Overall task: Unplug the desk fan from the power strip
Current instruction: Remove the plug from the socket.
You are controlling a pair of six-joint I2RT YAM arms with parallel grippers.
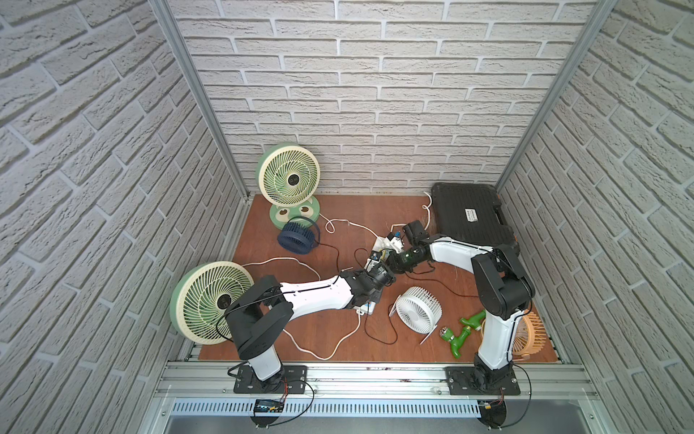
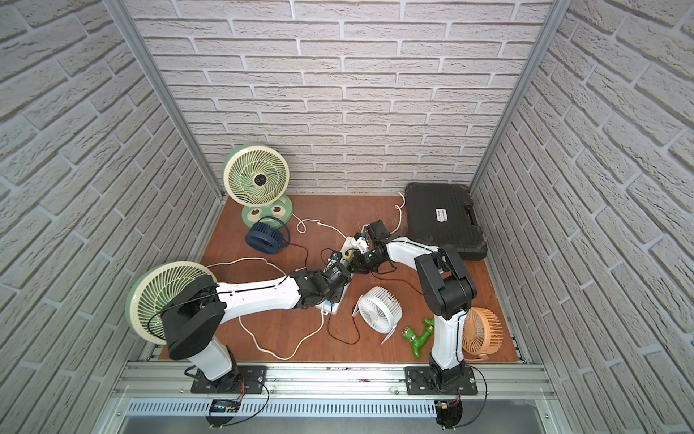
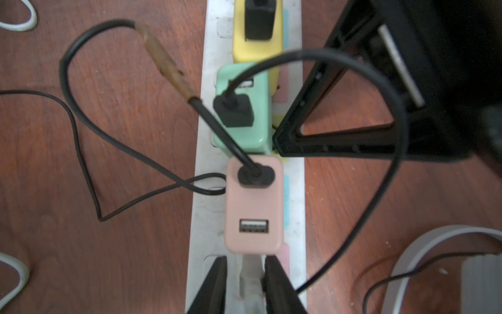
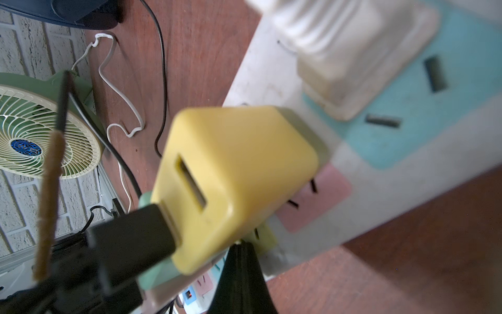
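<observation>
1. The power strip (image 1: 380,248) lies aslant in the middle of the wooden counter (image 1: 330,338). It sits right between the two arms, which cover much of it in both top views.
2. Three USB adapters stand plugged into it in a row: a yellow adapter (image 3: 250,50), a green adapter (image 3: 258,133) and a pink adapter (image 3: 254,206). Each has a black cable stuck into it, and I cannot tell which fan any cable runs to.
3. The left gripper (image 3: 245,262) hangs over the strip just beside the pink adapter. Its fingers (image 3: 217,285) stand narrow with something pale between them, and I cannot tell whether they are pinching it.
4. The right gripper (image 4: 240,248) is fully closed. Its tip is down at the strip beside the green and yellow adapters.
5. A white plug (image 4: 339,68) sits in the strip's blue socket panel.
6. A white desk fan (image 1: 417,310) lies near the strip on the front side, and a navy desk fan (image 1: 296,237) lies beyond it to the left. A black tool case (image 1: 469,214) sits in the back right corner.
</observation>
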